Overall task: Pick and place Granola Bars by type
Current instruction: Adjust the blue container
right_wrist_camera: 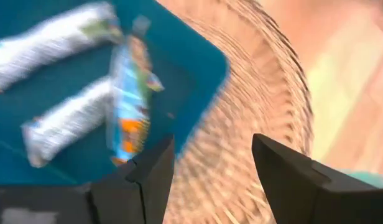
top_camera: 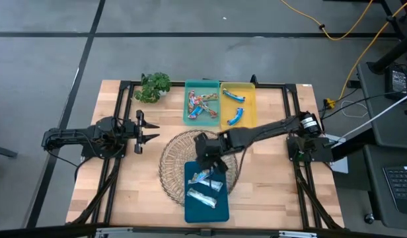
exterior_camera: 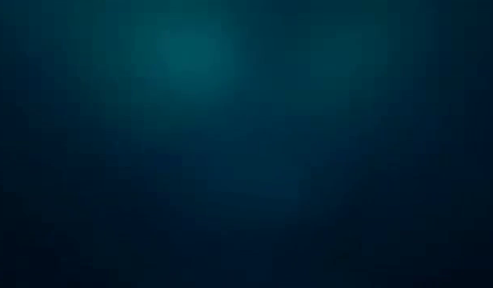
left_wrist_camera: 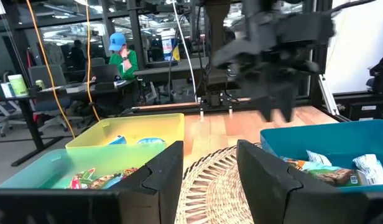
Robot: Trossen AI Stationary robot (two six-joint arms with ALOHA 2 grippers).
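My right gripper (top_camera: 215,162) (right_wrist_camera: 213,149) hangs open and holds nothing, above the far end of the dark blue tray (top_camera: 217,211) (right_wrist_camera: 191,56), which lies partly on the round wicker basket (top_camera: 169,162) (right_wrist_camera: 266,81). In that tray lie two silvery white bars (right_wrist_camera: 55,37) (right_wrist_camera: 70,121) and a blue and orange bar (right_wrist_camera: 129,106) (top_camera: 203,176). Red-orange bars (top_camera: 202,106) fill the green tray (top_camera: 187,99). Blue bars (top_camera: 235,118) lie in the yellow tray (top_camera: 251,99). My left gripper (top_camera: 149,130) (left_wrist_camera: 210,155) waits open, left of the basket.
A small potted plant (top_camera: 154,86) stands at the far left, beside the green tray. Black frame rails (top_camera: 117,172) run along both table sides. The low view is dark. People sit at desks in the room beyond the table (left_wrist_camera: 120,59).
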